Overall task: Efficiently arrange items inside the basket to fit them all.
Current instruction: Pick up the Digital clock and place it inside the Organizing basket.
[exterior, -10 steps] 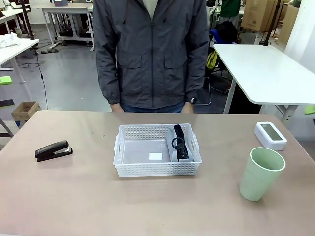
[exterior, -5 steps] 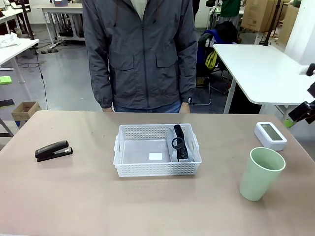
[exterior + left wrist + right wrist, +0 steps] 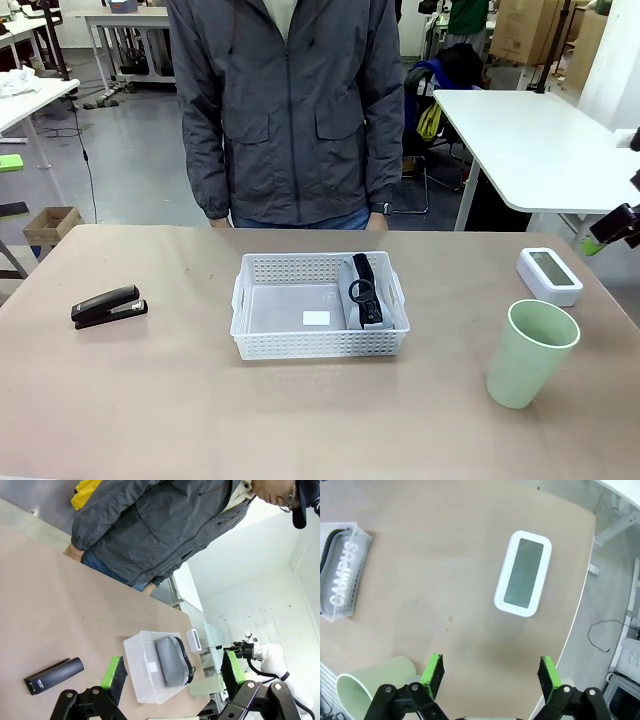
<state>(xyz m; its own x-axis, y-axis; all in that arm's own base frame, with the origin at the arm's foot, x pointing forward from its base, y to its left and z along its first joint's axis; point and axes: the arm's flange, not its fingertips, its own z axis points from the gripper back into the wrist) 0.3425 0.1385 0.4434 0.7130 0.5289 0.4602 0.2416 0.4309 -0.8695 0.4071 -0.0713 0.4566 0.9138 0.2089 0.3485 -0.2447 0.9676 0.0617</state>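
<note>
The white basket (image 3: 254,312) stands mid-table with the grey pouch (image 3: 353,296) lying along its right side, black strap and ring on top. A black stapler (image 3: 108,306) lies far left, a pale green cup (image 3: 530,352) stands at the right, and the white box (image 3: 550,275) lies behind it. My right gripper (image 3: 612,228) hangs at the right edge above the box (image 3: 522,574); in its wrist view its jaws (image 3: 490,670) stand open and empty, cup (image 3: 375,687) at lower left. My left gripper (image 3: 172,657) is open and empty high above the table, looking down on basket (image 3: 141,672), pouch (image 3: 172,660) and stapler (image 3: 54,675).
A person in a grey jacket (image 3: 290,110) stands at the far edge, hands down by the table rim. A white side table (image 3: 540,140) stands behind at the right. Bare tabletop lies between the stapler and the basket and in front of the basket.
The person has shifted a little to the left. My right gripper has come into sight at the right edge of the front view. The items on the table have not moved.
</note>
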